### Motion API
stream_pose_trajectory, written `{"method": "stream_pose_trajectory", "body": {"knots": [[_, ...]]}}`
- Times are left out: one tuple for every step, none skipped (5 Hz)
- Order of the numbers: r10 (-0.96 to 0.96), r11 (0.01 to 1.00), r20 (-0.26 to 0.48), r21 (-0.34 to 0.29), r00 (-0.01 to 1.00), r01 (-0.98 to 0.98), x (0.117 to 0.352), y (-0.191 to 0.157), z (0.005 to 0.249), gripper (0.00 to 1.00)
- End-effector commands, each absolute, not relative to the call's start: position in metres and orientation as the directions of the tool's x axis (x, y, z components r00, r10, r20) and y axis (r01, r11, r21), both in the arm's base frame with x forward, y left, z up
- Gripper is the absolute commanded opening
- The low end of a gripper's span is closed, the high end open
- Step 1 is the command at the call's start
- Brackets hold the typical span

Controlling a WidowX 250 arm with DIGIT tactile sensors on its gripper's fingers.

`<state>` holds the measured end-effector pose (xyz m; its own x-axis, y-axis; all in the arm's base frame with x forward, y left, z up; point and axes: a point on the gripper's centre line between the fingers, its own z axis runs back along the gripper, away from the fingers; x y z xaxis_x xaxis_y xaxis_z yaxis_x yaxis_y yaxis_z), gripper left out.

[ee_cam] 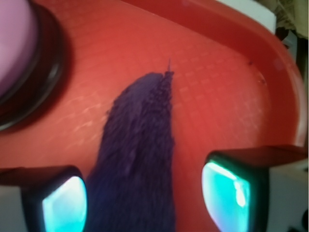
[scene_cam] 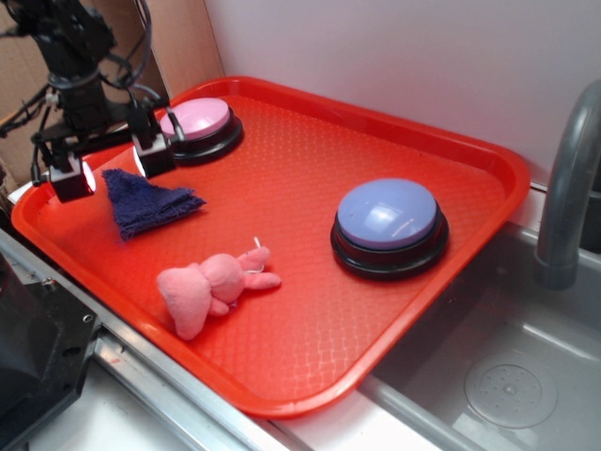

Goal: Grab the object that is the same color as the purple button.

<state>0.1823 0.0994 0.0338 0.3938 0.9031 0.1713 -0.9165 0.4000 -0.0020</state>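
Note:
The object, a small dark purple-blue fuzzy cloth piece (scene_cam: 146, 204), lies flat on the red tray (scene_cam: 310, 160) at its left side. In the wrist view the cloth (ee_cam: 137, 159) runs between my two fingertips, nearer the left one. My gripper (scene_cam: 111, 167) hovers just over the cloth's far corner with its jaws wide apart and nothing gripped; in the wrist view the gripper (ee_cam: 145, 200) straddles the cloth. The purple button (scene_cam: 387, 224), a lavender-blue dome on a black base, stands on the tray's right side.
A pink-topped smaller button (scene_cam: 199, 129) stands just behind the gripper, also seen at the wrist view's left edge as a pink button (ee_cam: 19, 53). A pink plush toy (scene_cam: 211, 287) lies near the tray's front. A sink basin (scene_cam: 507, 376) and grey faucet (scene_cam: 568, 178) are to the right.

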Motion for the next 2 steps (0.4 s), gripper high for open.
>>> {"method": "stream_pose_trajectory", "body": {"knots": [[0.897,0.412,0.182,-0.014,0.403,-0.911,0.1844,0.1068,0.022,1.0],[0.892,0.423,0.186,-0.025,0.411,-0.906,0.183,0.1063,0.0142,1.0]]}}
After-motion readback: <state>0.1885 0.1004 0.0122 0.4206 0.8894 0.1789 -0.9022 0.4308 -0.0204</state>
